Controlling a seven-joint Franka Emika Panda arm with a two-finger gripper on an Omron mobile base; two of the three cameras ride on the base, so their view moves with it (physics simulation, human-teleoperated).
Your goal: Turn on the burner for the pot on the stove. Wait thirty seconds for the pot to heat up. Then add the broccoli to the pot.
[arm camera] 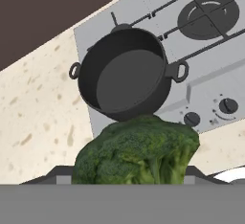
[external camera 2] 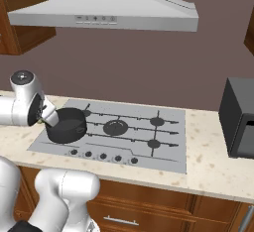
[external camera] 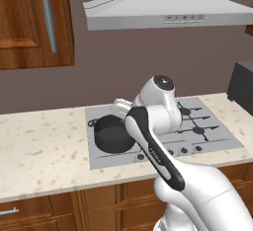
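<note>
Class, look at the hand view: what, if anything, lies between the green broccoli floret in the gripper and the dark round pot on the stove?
Nothing. In the hand view the bumpy green broccoli floret sits directly before the short dark two-handled pot, with no object between them.

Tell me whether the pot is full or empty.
Empty: the pot shows a bare dark bottom; the broccoli is outside it, at the hand.

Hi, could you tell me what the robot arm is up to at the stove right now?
The arm's hand is holding a broccoli floret, poised near the black pot. The pot sits empty on the front left burner of the stove, with its row of knobs along the front edge. The broccoli has not gone in yet.
</note>
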